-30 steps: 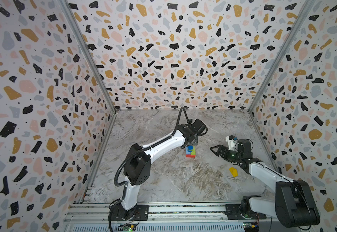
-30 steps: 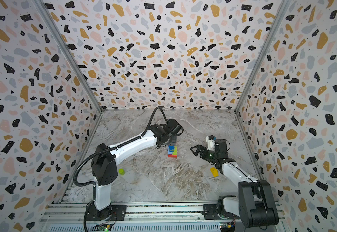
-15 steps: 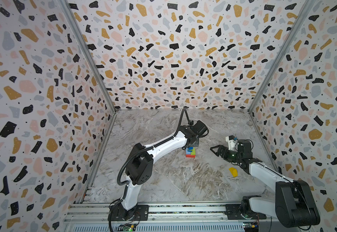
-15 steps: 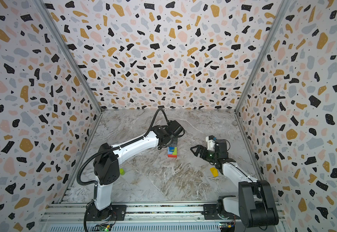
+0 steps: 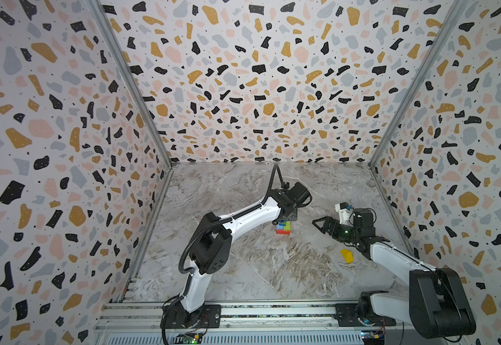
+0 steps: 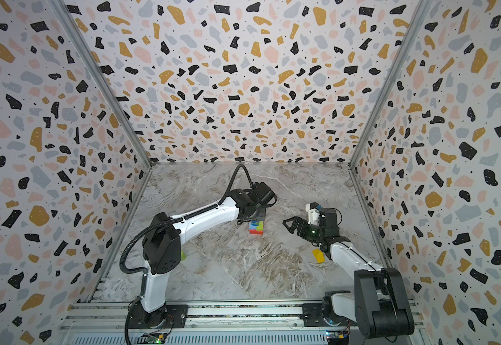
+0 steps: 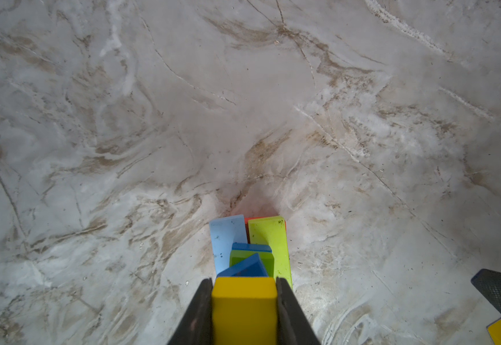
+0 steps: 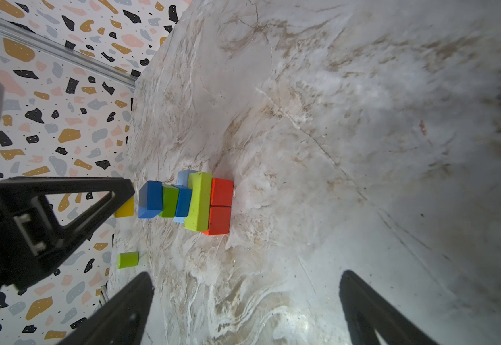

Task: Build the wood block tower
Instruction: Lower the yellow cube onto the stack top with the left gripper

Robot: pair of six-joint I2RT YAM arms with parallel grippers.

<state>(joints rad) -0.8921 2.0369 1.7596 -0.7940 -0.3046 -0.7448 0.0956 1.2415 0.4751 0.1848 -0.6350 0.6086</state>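
Observation:
The wood block tower (image 5: 283, 228) (image 6: 256, 227) stands mid-floor: two red slabs at the base, a lime bar and a pale blue bar on them, then blue, green and a twisted blue cube (image 8: 150, 199). My left gripper (image 7: 244, 280) hangs right over the tower, shut on a yellow cube (image 7: 244, 307). In the right wrist view a thin gap shows between that yellow cube (image 8: 125, 207) and the top blue cube. My right gripper (image 5: 318, 226) (image 8: 246, 274) stands open and empty to the right of the tower.
A yellow wedge (image 5: 346, 255) (image 6: 318, 255) lies on the floor beside the right forearm. A lime cylinder (image 6: 183, 255) (image 8: 127, 260) lies near the left arm's elbow. Patterned walls close in three sides.
The left arm has lowered slightly, bringing the yellow cube closer over the tower's top. The right arm has not moved.

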